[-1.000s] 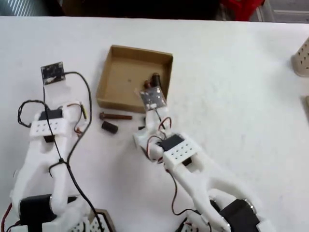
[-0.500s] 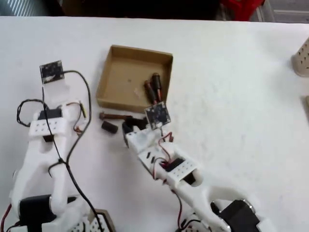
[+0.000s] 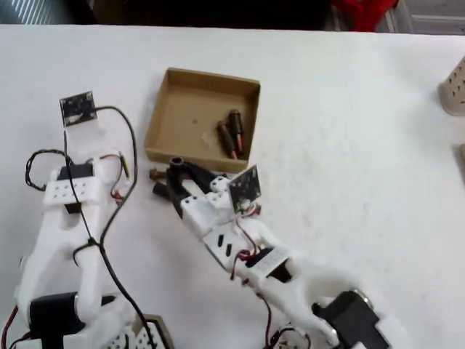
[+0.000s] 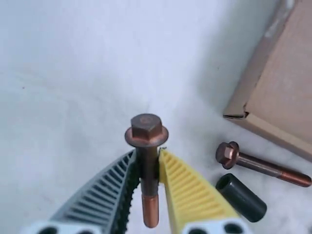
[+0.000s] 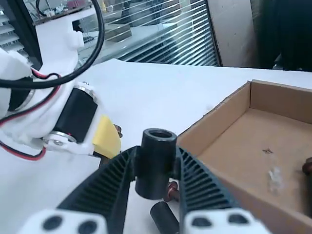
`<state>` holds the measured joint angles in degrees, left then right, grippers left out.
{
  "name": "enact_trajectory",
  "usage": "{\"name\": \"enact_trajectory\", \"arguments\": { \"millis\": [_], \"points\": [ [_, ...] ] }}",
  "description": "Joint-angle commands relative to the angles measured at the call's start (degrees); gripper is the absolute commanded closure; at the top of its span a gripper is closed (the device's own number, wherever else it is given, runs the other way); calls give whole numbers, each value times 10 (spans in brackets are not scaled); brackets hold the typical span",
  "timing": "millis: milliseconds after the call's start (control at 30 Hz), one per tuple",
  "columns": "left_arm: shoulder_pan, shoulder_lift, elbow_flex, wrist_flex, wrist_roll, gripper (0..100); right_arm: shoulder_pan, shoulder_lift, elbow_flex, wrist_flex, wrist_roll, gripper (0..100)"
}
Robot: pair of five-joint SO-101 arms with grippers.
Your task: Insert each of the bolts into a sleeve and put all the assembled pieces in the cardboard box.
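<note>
Two grasps, left hand (image 4: 147,155) clamped on bolt (image 4: 146,132), right hand (image 5: 155,155) clamped on sleeve (image 5: 155,168), near cardboard box (image 5: 213,127)

In the high view, the right arm (image 3: 240,240) covered most of the loose bolt (image 3: 154,174); only its head showed, at seven o'clock from the cardboard box (image 3: 163,116). In the left wrist view the box ran off the frame edge. In the right wrist view, the frame edge clipped the loose sleeve (image 5: 163,219), and the gripper's right-hand finger hid most of the loose bolt.

The right end effector (image 3: 178,170) swings off the cardboard box (image 3: 182,109) toward the loose bolt (image 3: 155,174). Two assembled pieces (image 3: 231,132) now lie uncovered.
</note>
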<state>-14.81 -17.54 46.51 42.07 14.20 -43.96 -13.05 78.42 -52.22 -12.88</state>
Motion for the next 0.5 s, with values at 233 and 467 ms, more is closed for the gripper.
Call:
{"name": "enact_trajectory", "arguments": {
  "millis": [233,467],
  "points": [
    [-16,-5,-40,-16,3,976,-5,177,-4,-262,-1,982],
    [-12,-5,-35,-55,2,977,-36,263,-7,-327,48,982]
  ]
}}
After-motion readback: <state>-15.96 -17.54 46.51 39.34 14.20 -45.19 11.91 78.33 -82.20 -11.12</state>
